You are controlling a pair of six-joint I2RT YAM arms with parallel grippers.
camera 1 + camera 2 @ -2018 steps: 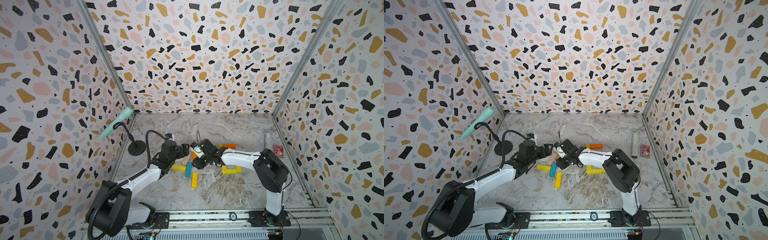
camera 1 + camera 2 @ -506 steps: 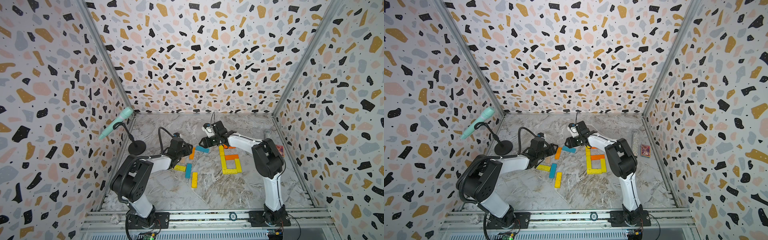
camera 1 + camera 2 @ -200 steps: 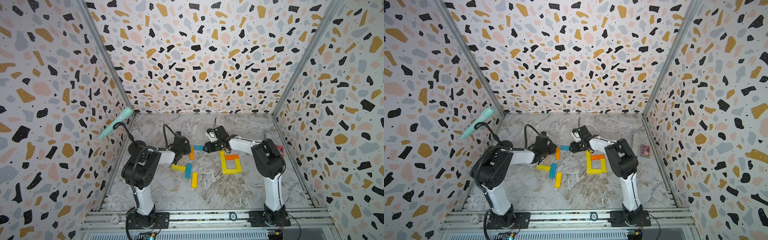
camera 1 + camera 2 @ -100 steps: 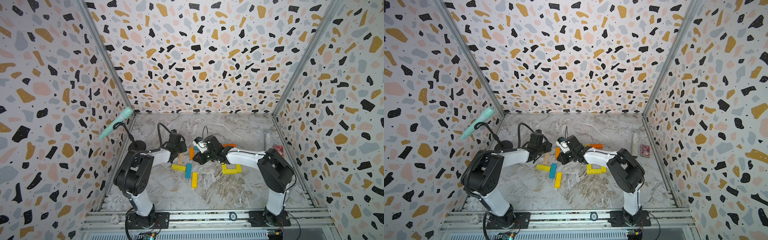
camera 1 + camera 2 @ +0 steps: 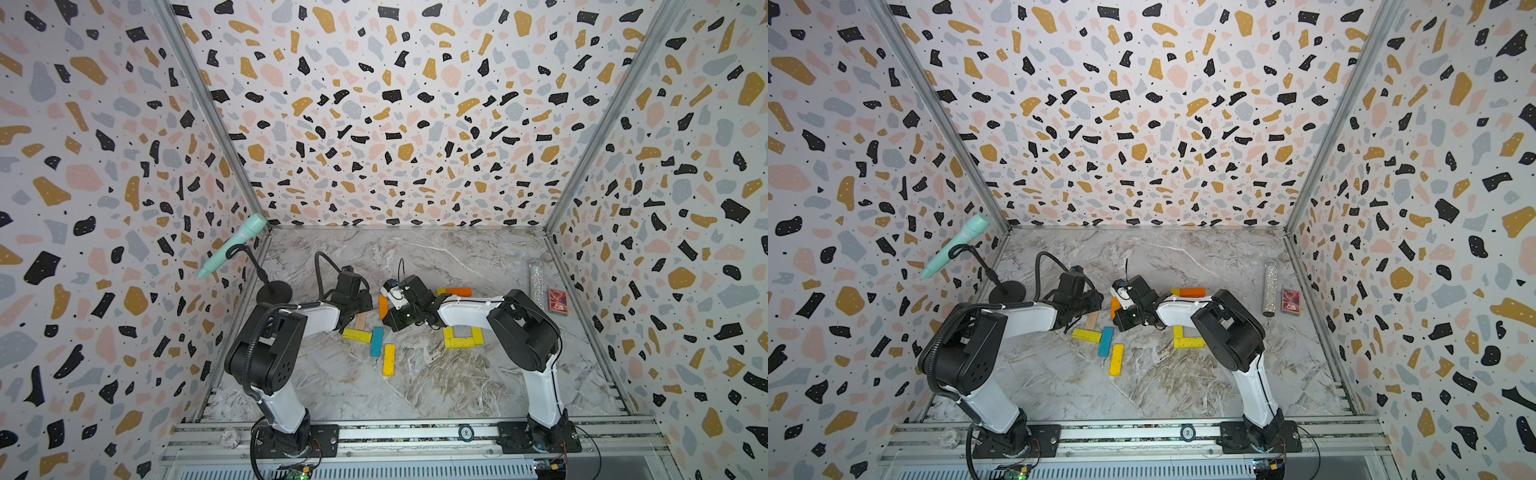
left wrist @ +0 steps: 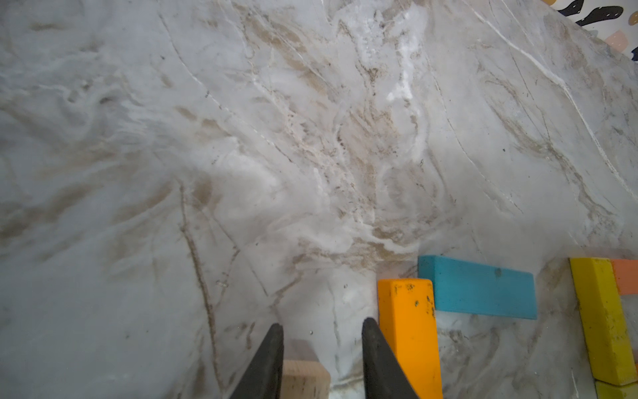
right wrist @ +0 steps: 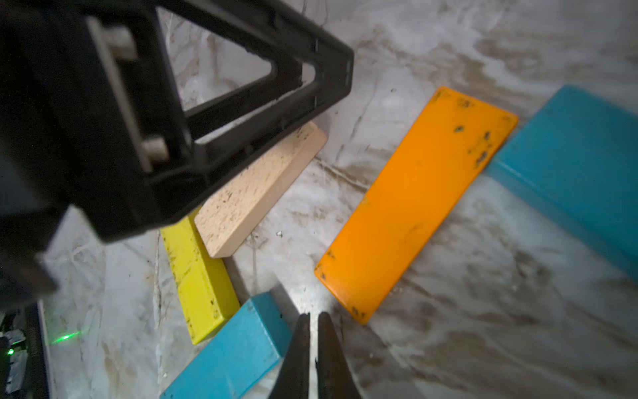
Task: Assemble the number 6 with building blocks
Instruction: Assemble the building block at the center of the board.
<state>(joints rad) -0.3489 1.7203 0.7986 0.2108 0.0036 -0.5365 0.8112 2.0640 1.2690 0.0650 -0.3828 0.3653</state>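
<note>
right gripper (image 7: 313, 316): fingertips pressed together, nothing between them, tips low over the grey marble tabletop (image 7: 483, 311).
near teal: teal-blue painted wooden plank (image 7: 238, 349), its end just beside one right fingertip. Can't tell if they touch.
orange: flat orange painted wooden plank (image 7: 414, 203) lies just ahead of the closed tips, on the opposite side from the near teal plank. Near, not touching.
yellow: yellow painted wooden plank (image 7: 198, 276) lies beyond the near teal plank from the right tips and touches the end of the pale plank.
left gripper (image 6: 321, 324): fingers apart, straddling the end of the plain pale wood plank (image 6: 303, 380). The plank is against one finger with a gap to the other, so it is not clamped.
orange vs left: it runs alongside the outside of the left gripper's other finger, just beside it.
far teal: second teal-blue plank (image 6: 480, 290) is ahead of the left fingers and touches the orange plank's far end.
grippers: they face each other across the pale and orange planks, close but apart.
number 6 (image 5: 459, 342): unfinished. Yellow planks form a corner, and an orange top plank (image 5: 457, 292) shows past the arm. It lies behind the right gripper, partly under its forearm in both top views, well back from the tips.
spare: loose yellow plank (image 5: 389, 360) lies past the near teal plank, apart from both grippers.
</note>
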